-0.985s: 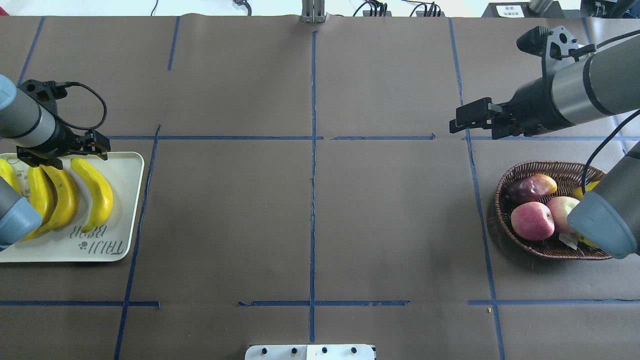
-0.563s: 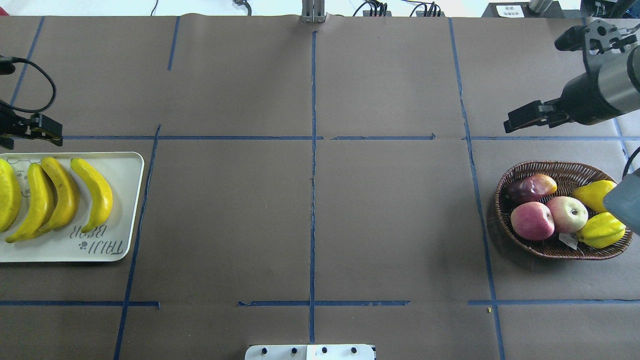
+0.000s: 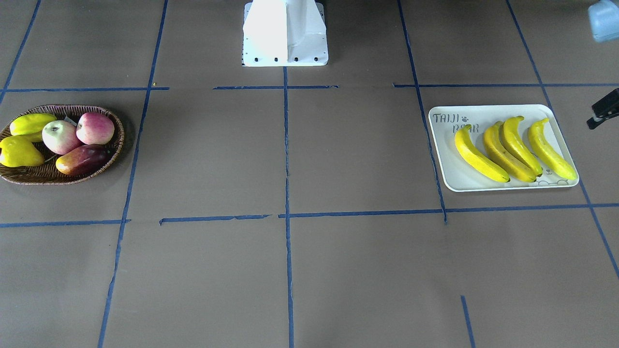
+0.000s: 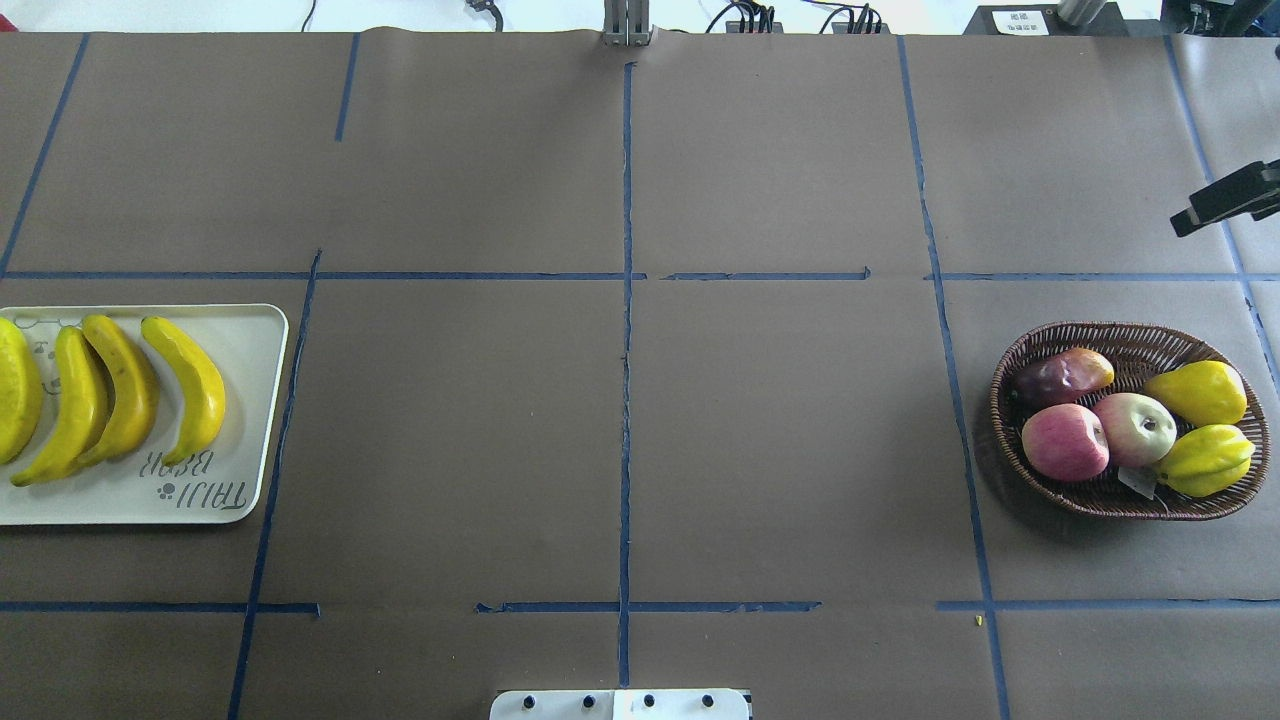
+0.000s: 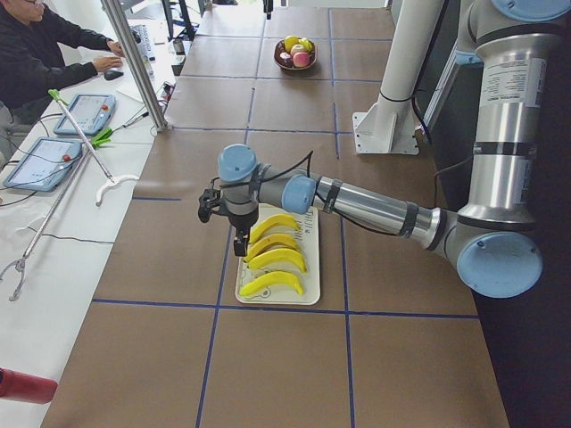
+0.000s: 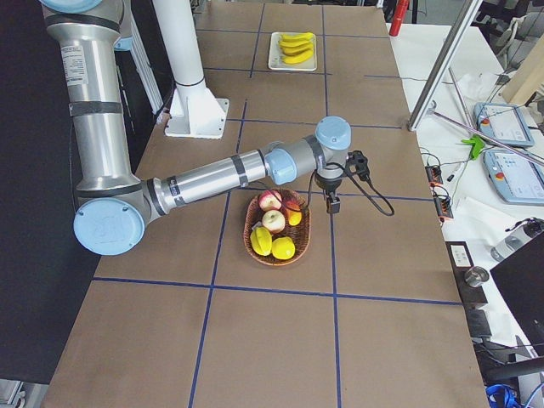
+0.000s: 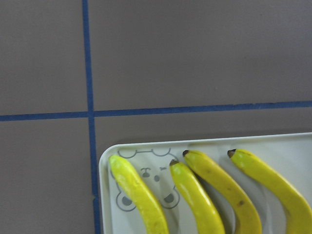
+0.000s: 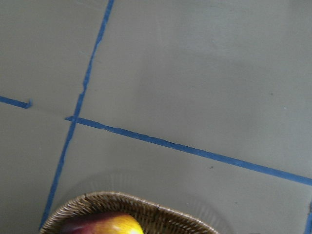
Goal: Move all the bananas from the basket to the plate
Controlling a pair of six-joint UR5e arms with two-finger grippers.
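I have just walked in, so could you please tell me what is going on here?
The job is moving bananas from basket to plate, and that looks done. All four lie side by side on the plate; the basket holds only apples and other fruit. The left end effector hangs by the plate and the right end effector by the basket, both empty.

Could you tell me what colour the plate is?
The plate is pale cream, clearest in the front-facing view.

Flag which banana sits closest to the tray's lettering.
The end banana on the row's basket side; a gap separates it from the other three.
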